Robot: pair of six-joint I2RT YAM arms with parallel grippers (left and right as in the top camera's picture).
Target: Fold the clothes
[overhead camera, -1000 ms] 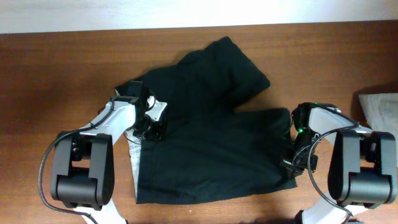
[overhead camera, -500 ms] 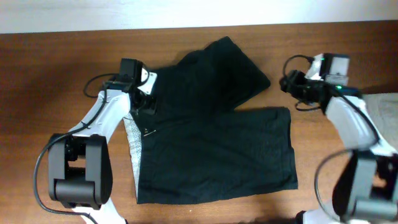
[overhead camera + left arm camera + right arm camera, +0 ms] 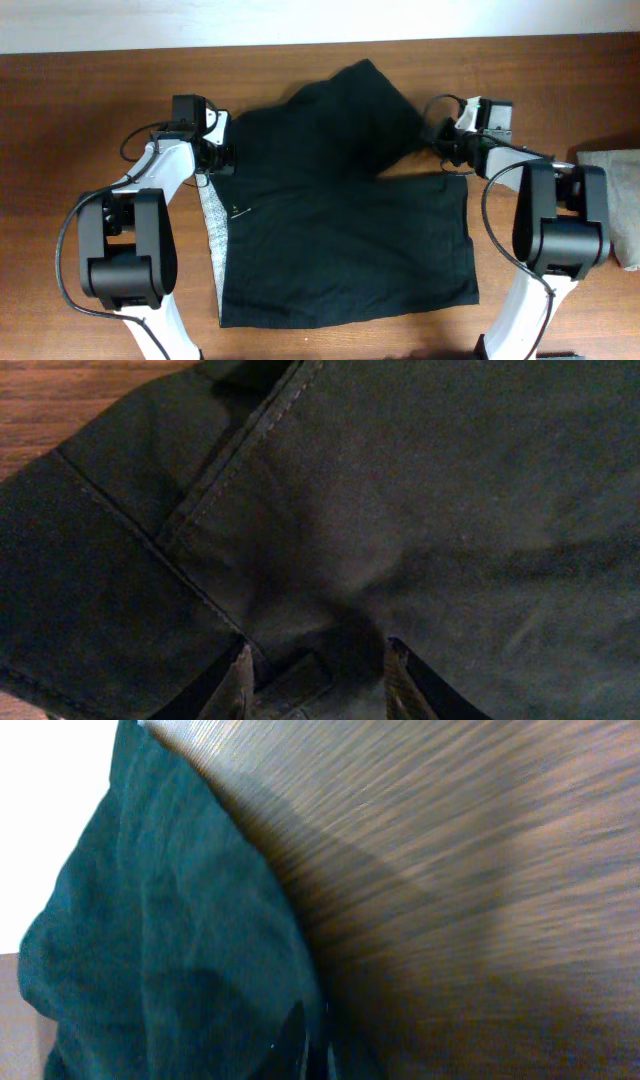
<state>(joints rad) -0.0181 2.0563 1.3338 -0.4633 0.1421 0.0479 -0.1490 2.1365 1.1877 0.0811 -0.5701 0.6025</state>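
The left gripper point(image 3: 218, 157) sits on the top left corner of the black shorts point(image 3: 340, 230), its jaws parted over the fabric. The shorts lie spread mid-surface point(image 3: 80, 100), one leg angled upward. The right gripper point(image 3: 441, 140) touches that leg's right edge; I cannot tell how far it is open.

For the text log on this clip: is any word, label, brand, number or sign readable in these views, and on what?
None can be read.
Black shorts: no legible tag or print in any view.
Table: bare wood, no markings.
Grey cloth at the right edge: nothing legible.
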